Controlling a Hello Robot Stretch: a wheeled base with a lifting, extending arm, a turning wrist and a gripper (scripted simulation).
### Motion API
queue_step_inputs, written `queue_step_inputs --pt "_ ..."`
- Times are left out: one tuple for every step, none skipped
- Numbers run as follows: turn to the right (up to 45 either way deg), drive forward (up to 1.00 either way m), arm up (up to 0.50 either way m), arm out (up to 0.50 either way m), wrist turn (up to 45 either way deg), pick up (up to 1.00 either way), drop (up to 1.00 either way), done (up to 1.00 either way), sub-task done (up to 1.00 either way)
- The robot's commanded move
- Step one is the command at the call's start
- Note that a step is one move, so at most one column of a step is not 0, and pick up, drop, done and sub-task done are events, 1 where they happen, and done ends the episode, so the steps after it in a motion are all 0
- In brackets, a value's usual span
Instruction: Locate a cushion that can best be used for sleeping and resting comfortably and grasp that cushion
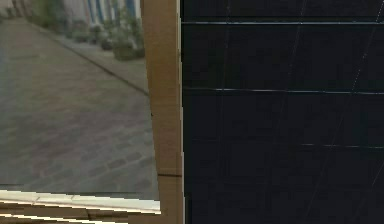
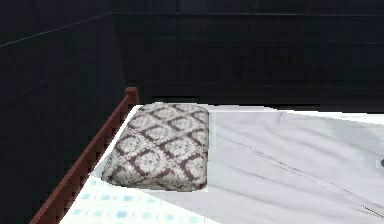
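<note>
The brown-and-white patterned cushion lay flat on the white-sheeted bed, close to the bed's red-brown wooden side rail. A dark wall stood beyond the bed. The jaws' state could not be told.

Patterned cloth cushion, wrinkled white sheet, reddish wooden bed rail
</note>
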Motion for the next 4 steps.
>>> queue_step_inputs --pt "0.0 0.0 0.38 0.0 0.0 0.0 0.0 0.0 0.0" --pt "0.0 0.0 0.0 0.18 0.0 0.0 0.0 0.0 0.0" --pt "0.0 0.0 0.0 0.0 45.0 0.0 0.0 0.0 0.0" --pt "0.0 0.0 0.0 0.0 45.0 0.0 0.0 0.0 0.0"
